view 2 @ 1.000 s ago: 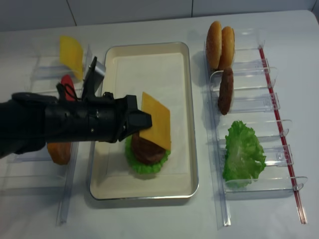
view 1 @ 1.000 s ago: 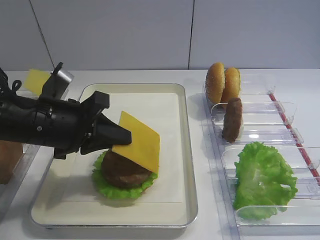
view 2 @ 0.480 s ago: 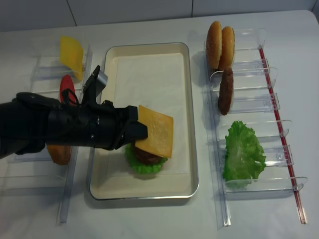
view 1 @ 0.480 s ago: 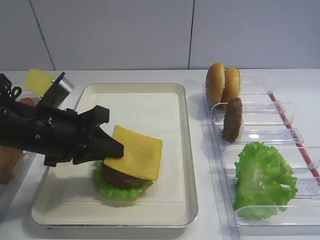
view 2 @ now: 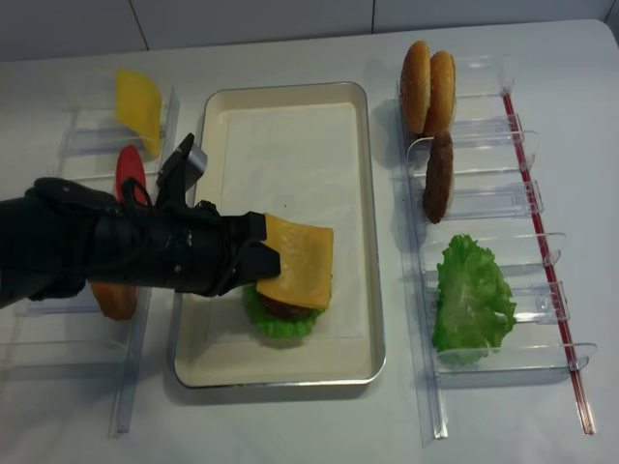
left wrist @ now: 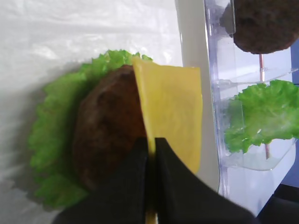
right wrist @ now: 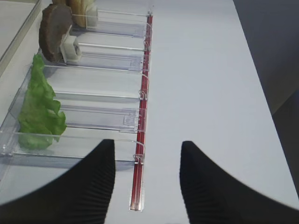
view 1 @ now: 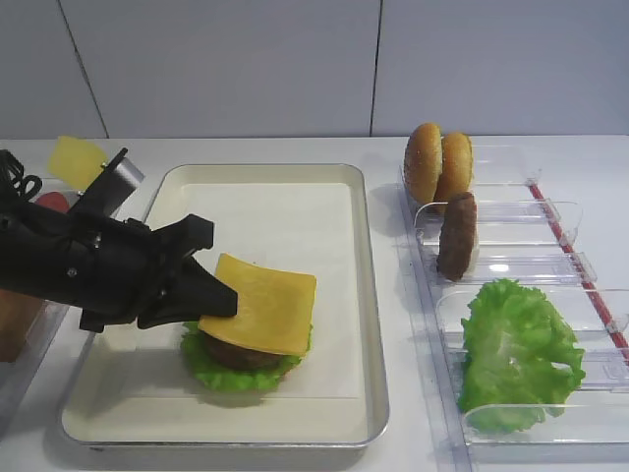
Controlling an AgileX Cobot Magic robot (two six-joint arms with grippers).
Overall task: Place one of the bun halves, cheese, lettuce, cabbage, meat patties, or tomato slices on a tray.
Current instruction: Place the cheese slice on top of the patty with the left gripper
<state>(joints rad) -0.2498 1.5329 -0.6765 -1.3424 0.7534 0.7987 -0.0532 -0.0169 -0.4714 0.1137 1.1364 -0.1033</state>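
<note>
Now the cheese (view 1: 259, 318) lies nearly flat over the meat patty (left wrist: 110, 135) and lettuce (view 1: 208, 368) stacked near the front of the tray (view 1: 368, 295), where a second ago it stood steeply tilted with only its lower edge near the patty; the left arm has lowered it and laid it over. The left gripper (left wrist: 151, 156) has its jaws together, clamped on the slice's left edge, so the cheese is resting on the stack but not yet let go. That suggests placement is almost finished, with release and withdrawal the remaining step. The right gripper (right wrist: 145, 179) hangs with its jaws apart and empty over the bench's right side, near the clear holders (view 1: 511, 231) that carry the bun halves (view 1: 438, 163), a spare patty (view 1: 457, 234) and a lettuce leaf (view 1: 516, 349). On the bench's left side a paler yellow slice (view 2: 138, 106) and a tomato slice (view 2: 129, 172) stand in their own holders. No brand, label or writing can be read anywhere.
</note>
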